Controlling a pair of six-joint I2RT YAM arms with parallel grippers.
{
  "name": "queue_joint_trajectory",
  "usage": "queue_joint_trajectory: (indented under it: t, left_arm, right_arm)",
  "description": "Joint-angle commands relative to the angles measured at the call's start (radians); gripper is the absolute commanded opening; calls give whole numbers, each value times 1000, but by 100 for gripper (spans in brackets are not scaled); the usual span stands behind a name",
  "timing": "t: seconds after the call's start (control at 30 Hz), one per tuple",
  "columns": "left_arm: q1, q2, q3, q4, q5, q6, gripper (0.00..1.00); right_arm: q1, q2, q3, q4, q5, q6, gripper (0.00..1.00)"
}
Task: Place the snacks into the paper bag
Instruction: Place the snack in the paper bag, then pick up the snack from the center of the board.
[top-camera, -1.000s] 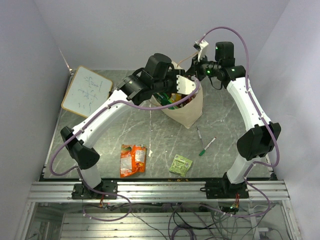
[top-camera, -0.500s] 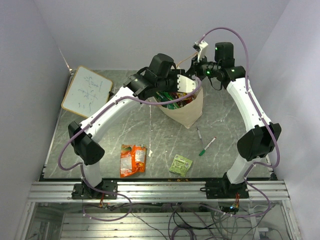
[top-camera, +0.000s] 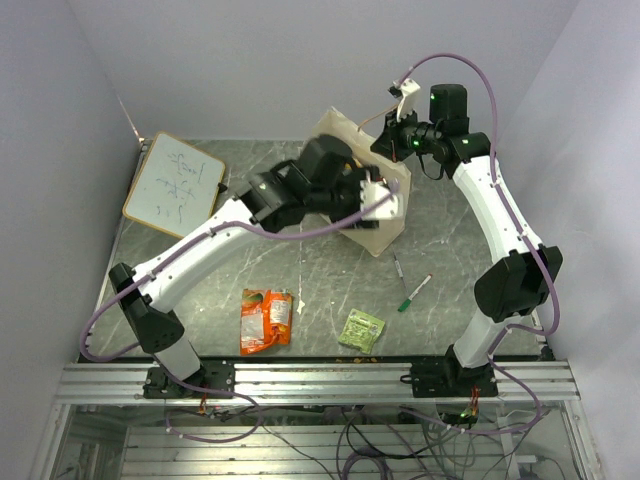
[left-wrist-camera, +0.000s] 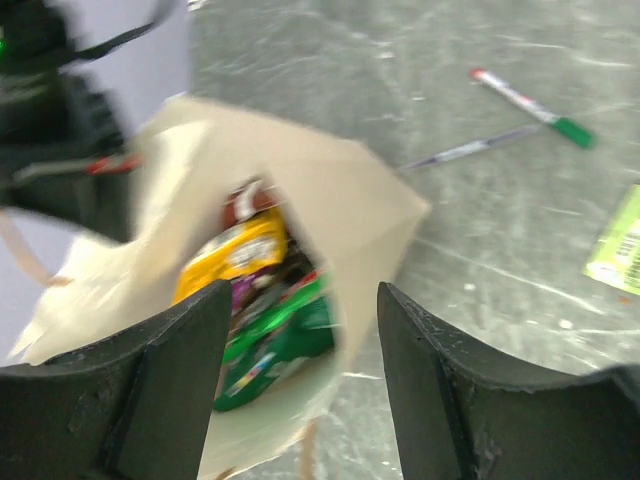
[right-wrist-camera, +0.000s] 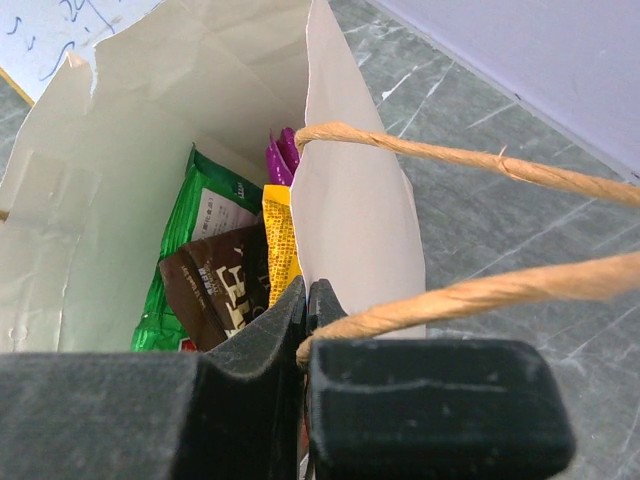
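The cream paper bag (top-camera: 380, 235) stands tilted at the back of the table. My right gripper (top-camera: 392, 140) is shut on its rim (right-wrist-camera: 345, 215) beside the twisted handle (right-wrist-camera: 450, 160). Inside lie a green bag (right-wrist-camera: 180, 250), a brown bag (right-wrist-camera: 215, 285), a yellow packet (right-wrist-camera: 282, 240) and a purple pouch (right-wrist-camera: 280, 155). My left gripper (left-wrist-camera: 303, 300) hangs open just over the bag's mouth (left-wrist-camera: 330, 200), holding nothing. An orange bag (top-camera: 265, 320) and a small pale green packet (top-camera: 361, 329) lie on the table near the front edge.
Two marker pens (top-camera: 400, 270) (top-camera: 413, 292) lie to the right of the bag, also visible in the left wrist view (left-wrist-camera: 530, 105). A wood-framed whiteboard (top-camera: 173, 182) leans at the back left. Walls close in on the left, the back and the right.
My left gripper has drawn back from inside the bag's mouth and its jaws have widened. The bag now tilts, showing more of its far wall. The right arm has stayed put.
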Motion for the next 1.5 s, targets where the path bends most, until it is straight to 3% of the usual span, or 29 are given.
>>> queue_joint_trajectory:
  t: [0.0,0.27,0.47,0.63,1.0,1.47]
  left_arm:
    - [-124,-9,-75,-124,31,-1,72]
    - [-302,51,-257,-152,72,57,83]
    - [-349,135,-402,-49,114,88,88]
    - [-378,212,-432,15,90,99,91]
    - [-413,274,-549,129,70,49,82]
    - [-418,268,-655,205,-85,11,54]
  right_arm:
    - [7,-8,4,9,10,21,0]
    - [6,-1,10,1,12,16,0]
    - [6,-16,-15,8,22,8,0]
    - [5,-24,-26,9,20,6,0]
    - [6,-27,-38,14,12,2,0]
    - [6,-15,-42,7,5,-5,0]
